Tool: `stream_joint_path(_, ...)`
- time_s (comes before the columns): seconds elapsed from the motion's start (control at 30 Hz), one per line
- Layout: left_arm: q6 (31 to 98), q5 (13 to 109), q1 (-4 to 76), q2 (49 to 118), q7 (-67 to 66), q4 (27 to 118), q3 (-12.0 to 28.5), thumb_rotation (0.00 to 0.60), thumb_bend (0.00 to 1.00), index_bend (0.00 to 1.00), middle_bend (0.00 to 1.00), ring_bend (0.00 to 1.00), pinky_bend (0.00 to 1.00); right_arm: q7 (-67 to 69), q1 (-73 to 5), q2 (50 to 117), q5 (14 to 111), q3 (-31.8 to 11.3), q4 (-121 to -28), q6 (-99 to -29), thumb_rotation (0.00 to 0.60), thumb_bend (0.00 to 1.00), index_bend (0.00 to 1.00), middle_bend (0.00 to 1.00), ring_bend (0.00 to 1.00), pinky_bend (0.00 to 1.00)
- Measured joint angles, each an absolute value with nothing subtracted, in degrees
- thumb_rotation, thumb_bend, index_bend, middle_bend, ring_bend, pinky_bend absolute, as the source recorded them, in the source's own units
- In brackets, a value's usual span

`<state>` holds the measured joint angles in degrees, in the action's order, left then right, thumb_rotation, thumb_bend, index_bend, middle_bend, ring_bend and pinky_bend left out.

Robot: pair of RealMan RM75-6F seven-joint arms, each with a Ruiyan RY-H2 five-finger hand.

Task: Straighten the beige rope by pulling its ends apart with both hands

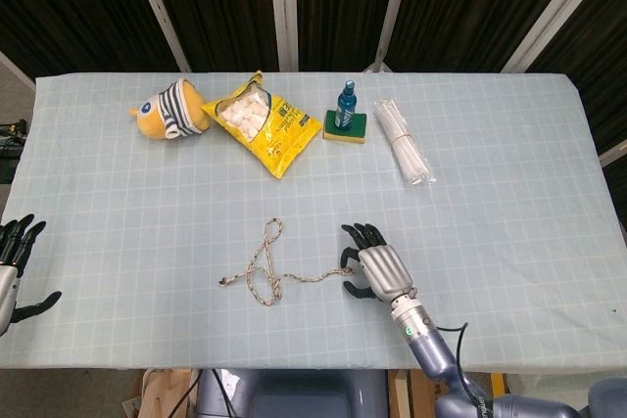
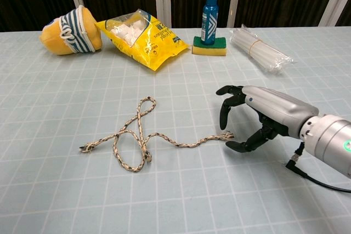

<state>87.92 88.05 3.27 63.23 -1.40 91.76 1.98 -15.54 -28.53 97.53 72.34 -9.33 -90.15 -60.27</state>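
So the counter (image 1: 509,163) is covered in a pale blue-green cloth with a white grid pattern, and behind it there's dark panelling split up by light-coloured slats; pretty dim back there.

Along the far side sit a yellow plush toy in a striped shirt (image 1: 168,111), a yellow snack bag (image 1: 263,122), a blue spray bottle (image 1: 345,105) standing upright on a green and yellow sponge (image 1: 346,127), and a clear packet of white straws (image 1: 403,142); all well apart from the action.

The beige rope (image 1: 266,266) lies near the front middle of the counter, looped over itself in a loose twist; one end points left, the other runs right and stops right at the right hand (image 1: 377,269).

That right hand is spread, fingers curled down over the rope's end and thumb just beside it, but it has no hold on anything in the chest view (image 2: 258,116).

The left hand (image 1: 12,263) is way off at the left edge, fingers apart, holding nothing, well clear of the rope.
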Motion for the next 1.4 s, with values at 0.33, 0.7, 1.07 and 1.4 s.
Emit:
stream_joint_path(0.33,87.76,87.77,3.45,63.25,-0.77,91.8,2.17,0.6,0.02,0.02,0.0,0.0,0.0,-17.08,-30.44,100.76,69.83,-10.41,-87.68,-59.86,0.6,0.31,0.54,0.13,0.0,0.0)
stream_joint_path(0.7,87.72,87.47,3.52,63.05,0.09,91.86,2.33,0.6,0.02,0.02,0.0,0.0,0.0,-18.14,-31.25,103.19,68.06,-10.29,-85.72,-60.34,0.6,0.34,0.56,0.14,0.0,0.0)
stream_joint_path(1.07,87.48,87.27,3.65,62.97,0.65,92.02,2.38,0.6,0.02,0.02,0.0,0.0,0.0,-18.76,-31.36,104.38,67.16,-9.62,-84.76,-60.75,0.6,0.35,0.56,0.14,0.0,0.0)
stream_joint_path(1.4,87.22,86.99,3.74,62.93,0.83,92.22,2.42,0.6,0.02,0.02,0.0,0.0,0.0,-19.09,-31.42,104.79,66.67,-9.37,-84.56,-61.08,0.6,0.4,0.61,0.15,0.0,0.0)
